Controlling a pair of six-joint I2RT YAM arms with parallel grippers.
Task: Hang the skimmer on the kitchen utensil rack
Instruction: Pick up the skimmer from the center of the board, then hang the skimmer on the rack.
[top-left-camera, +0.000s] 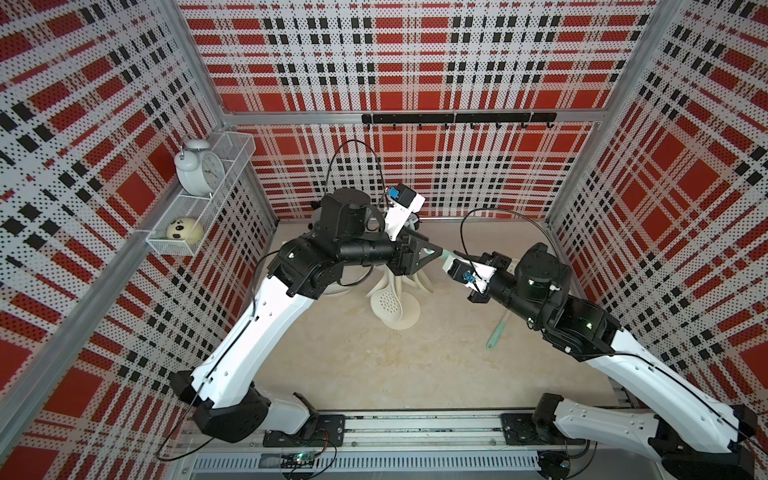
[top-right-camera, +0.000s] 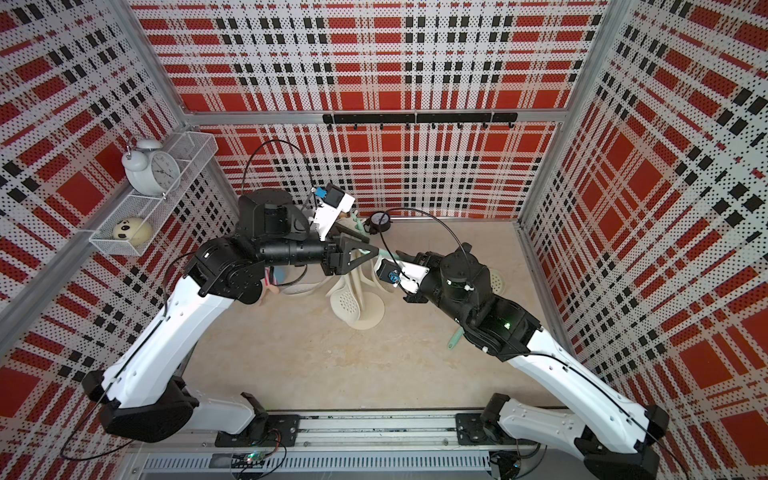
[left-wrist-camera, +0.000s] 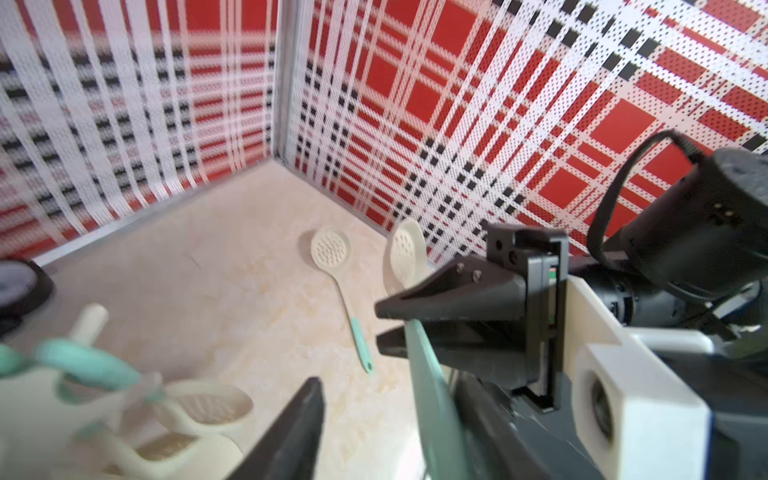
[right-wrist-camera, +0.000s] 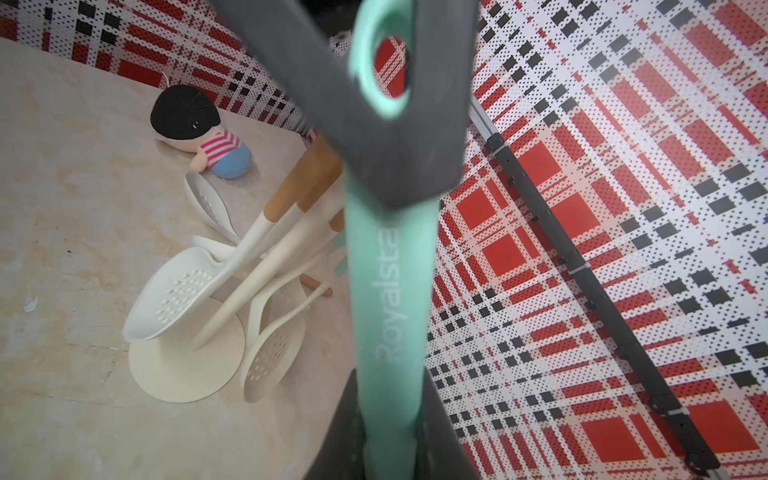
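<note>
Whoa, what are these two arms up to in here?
The right gripper is shut on the cream perforated skimmer with a mint-green handle, holding it in the air near the cream-white utensil rack with a round disc base, where other cream utensils already hang. The left gripper sits at the handle's loop end, jaws open around it. The skimmer is not yet on a prong.
</note>
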